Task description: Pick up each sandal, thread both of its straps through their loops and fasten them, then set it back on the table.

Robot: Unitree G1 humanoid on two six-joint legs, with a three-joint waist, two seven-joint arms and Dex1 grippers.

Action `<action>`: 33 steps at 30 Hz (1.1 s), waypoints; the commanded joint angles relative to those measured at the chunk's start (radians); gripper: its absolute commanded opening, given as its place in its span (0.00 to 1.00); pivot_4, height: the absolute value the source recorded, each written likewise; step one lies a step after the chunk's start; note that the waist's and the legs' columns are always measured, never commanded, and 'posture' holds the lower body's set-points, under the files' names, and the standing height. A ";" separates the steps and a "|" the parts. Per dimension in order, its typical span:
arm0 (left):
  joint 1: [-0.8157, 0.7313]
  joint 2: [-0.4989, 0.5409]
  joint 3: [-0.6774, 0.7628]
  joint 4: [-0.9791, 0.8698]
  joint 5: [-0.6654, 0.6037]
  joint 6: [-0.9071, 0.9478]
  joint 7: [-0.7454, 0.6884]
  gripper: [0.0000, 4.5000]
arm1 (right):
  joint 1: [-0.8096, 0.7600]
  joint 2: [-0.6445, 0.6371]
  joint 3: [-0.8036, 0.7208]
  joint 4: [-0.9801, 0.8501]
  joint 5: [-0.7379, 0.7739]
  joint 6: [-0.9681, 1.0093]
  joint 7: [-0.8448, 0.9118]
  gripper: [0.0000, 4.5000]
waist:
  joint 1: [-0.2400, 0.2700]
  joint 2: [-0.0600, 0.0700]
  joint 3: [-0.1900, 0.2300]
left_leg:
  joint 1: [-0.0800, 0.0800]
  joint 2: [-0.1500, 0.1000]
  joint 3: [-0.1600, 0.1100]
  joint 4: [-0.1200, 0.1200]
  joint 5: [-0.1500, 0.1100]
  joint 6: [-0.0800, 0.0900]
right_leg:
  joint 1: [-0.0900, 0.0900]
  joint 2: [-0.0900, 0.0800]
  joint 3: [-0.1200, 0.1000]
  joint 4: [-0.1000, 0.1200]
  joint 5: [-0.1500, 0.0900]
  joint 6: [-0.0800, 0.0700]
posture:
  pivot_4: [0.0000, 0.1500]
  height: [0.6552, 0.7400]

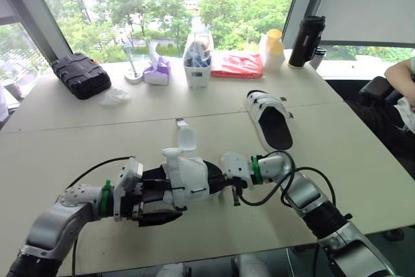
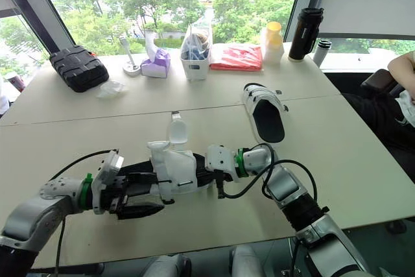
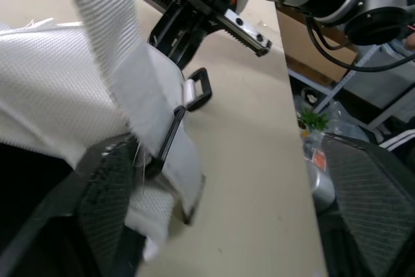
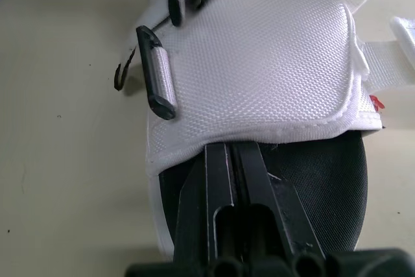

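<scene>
We see the left tool (image 1: pixel 161 203) spread at one end of the sandal (image 1: pixel 189 177), the right tool (image 4: pixel 232 155) pressed together under its upper (image 4: pixel 259 63), near perhaps a red tag (image 4: pixel 375 102).

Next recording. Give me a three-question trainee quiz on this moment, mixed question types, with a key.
1. True or false: the right gripper reaches in under the white upper of the near sandal.
2. Where does the other sandal lie? A) on the table, beyond the right arm; B) on the floor; C) on a chair.
3. Fill in: the near sandal's black loop has ___ strap through it.
Key: 1 true; 2 A; 3 a white.
</scene>
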 commanded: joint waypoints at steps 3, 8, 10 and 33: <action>0.109 0.036 0.074 -0.081 -0.044 0.027 0.000 0.98 | -0.003 0.011 0.028 0.021 -0.017 -0.010 0.007 0.00 | 0.001 0.000 0.000 | 0.000 0.000 0.001 0.000 0.000 0.000 | 0.000 0.000 0.000 0.000 -0.001 -0.002 | 1.00 1.00; 0.178 0.020 0.061 -0.116 -0.039 0.023 0.018 0.98 | -0.010 0.014 0.029 0.031 -0.019 -0.016 0.009 0.00 | 0.000 0.000 0.000 | 0.000 0.000 0.001 0.000 0.000 0.000 | 0.000 0.000 0.000 0.000 -0.001 -0.003 | 1.00 1.00; 0.171 -0.010 0.031 -0.107 -0.015 0.010 0.048 0.98 | -0.011 0.013 0.028 0.033 -0.019 -0.016 0.010 0.00 | 0.001 0.000 0.000 | 0.000 0.000 0.001 0.000 0.000 0.000 | 0.000 0.000 0.000 0.000 -0.001 -0.003 | 1.00 1.00; 0.044 -0.193 -0.111 0.005 0.089 -0.062 0.144 0.49 | -0.004 0.010 0.030 0.024 -0.023 -0.017 0.006 0.00 | 0.004 0.000 0.000 | 0.000 0.000 0.001 0.000 0.000 0.000 | 0.001 0.000 0.000 0.000 -0.001 -0.003 | 1.00 1.00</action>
